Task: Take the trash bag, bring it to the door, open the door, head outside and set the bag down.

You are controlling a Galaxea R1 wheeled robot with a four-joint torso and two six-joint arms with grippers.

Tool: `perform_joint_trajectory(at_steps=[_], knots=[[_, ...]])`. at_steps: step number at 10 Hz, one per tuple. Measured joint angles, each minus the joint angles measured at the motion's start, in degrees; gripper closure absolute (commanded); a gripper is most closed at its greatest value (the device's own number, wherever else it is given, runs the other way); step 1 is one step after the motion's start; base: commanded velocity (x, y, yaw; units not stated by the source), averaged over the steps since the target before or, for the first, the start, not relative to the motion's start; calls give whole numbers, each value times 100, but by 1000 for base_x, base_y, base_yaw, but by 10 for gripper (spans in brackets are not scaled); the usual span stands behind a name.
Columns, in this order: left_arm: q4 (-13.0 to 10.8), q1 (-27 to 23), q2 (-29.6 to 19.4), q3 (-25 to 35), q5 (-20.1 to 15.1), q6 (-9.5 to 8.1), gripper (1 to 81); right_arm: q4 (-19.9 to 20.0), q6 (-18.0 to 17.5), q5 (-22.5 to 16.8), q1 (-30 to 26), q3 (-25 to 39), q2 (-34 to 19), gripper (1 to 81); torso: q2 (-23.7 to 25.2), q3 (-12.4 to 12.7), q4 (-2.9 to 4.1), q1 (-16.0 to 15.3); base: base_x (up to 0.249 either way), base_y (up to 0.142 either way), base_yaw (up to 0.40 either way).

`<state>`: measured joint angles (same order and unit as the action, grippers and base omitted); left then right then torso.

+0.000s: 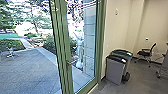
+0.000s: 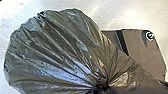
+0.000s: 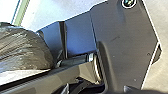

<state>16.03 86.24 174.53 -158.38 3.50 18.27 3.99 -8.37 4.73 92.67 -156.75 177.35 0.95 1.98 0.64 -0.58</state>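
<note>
- Grey paved yard (image 1: pixel 30 67), trees (image 1: pixel 32 12) beyond it.
- Green-framed glass door (image 1: pixel 65 50), with the yard showing past it.
- Two bins side by side near the frame, indoors: one black-lidded (image 1: pixel 116 71), one green-lidded (image 1: pixel 122 53).
- Black chair (image 1: pixel 145 53), over by the far wall.
- Shiny dark bag (image 2: pixel 57 47), hanging at the robot's left wrist, pleats bunched at its neck.
- Door handle (image 1: pixel 70 63).
- Left jaws, gripping that neck; right jaws, I can't tell.

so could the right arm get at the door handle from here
Possibly: nothing stands in front of the handle on the green-framed door, though whether it is close enough I can't tell.
</note>
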Motion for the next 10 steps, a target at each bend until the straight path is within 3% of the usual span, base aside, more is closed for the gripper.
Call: perform_joint_trajectory(at_steps=[6,10], knots=[[-5,1,39,9,-2,0,811,0,-2,6,2,-15,-34,10,2,0,0,2,160,-83,0],[-5,15,35,9,-2,-2,811,0,-2,1,10,-15,-33,10,2,0,0,5,159,0,0]])
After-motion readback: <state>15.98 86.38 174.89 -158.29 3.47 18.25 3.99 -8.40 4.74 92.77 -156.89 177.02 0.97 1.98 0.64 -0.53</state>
